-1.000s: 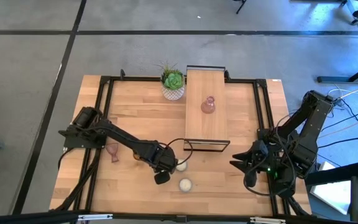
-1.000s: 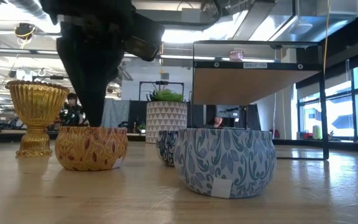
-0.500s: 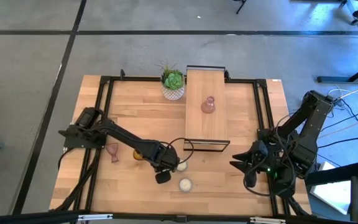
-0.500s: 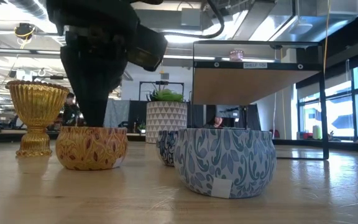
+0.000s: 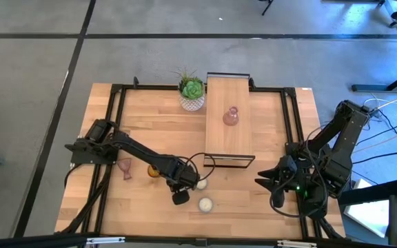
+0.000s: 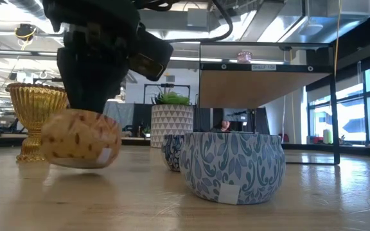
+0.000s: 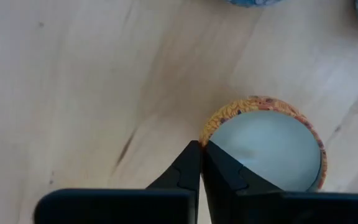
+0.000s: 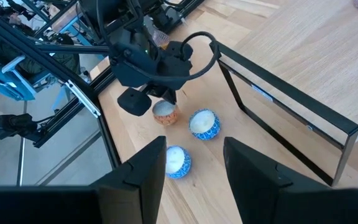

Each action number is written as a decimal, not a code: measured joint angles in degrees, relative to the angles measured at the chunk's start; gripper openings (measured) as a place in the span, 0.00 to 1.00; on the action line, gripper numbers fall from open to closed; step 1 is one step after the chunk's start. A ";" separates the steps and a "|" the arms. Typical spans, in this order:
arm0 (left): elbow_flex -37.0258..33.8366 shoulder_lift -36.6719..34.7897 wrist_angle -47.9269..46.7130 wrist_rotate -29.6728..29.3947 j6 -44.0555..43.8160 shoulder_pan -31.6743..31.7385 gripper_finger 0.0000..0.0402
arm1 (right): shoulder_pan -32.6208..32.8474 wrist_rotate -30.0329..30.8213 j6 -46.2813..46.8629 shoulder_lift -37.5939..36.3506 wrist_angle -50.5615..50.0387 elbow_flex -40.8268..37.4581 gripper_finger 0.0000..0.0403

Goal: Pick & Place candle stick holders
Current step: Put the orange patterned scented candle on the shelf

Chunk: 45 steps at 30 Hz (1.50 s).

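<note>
My left gripper (image 5: pixel 183 182) is shut on a small orange patterned candle tin (image 6: pixel 81 138) filled with white wax, just above the table near its front middle. One pale pink holder (image 5: pixel 125 167) lies on its side and the amber holder (image 5: pixel 154 170) stands on its foot on the table left of it. The amber holder looks golden in the low view (image 6: pixel 36 119). The other pink holder (image 5: pixel 231 116) stands on top of the wooden shelf (image 5: pixel 219 141). My right gripper (image 8: pixel 194 168) is open and empty at the table's right edge. My left gripper pinches the tin's rim (image 7: pixel 207 128) at one side, one finger over the wax inside and one outside the wall. The fingers come from above, pointing down. The tin hangs tilted below them, clear of the table.
Two blue patterned candle tins (image 6: pixel 232 165) (image 6: pixel 172 151) sit on the table right of the held tin. A green plant in a white pot (image 5: pixel 192 91) stands at the back beside the shelf. A black frame rail (image 5: pixel 116 110) runs around the table.
My left gripper has closed on the orange tin. The tin stood flat on the table; now it is lifted clear, tipped to one side and shifted a little toward the table's left edge.
</note>
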 joint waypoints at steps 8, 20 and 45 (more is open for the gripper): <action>2.94 -0.46 -4.33 0.00 -2.13 0.79 0.01 | 0.00 -0.20 0.00 0.00 0.46 0.00 0.41; 26.55 -0.60 -22.94 -12.07 3.03 1.01 0.01 | 0.02 -0.61 0.00 0.00 0.81 0.00 0.41; 41.48 -0.20 -14.86 -16.98 20.53 19.43 0.01 | -9.80 -5.23 5.64 -1.42 0.47 0.00 0.44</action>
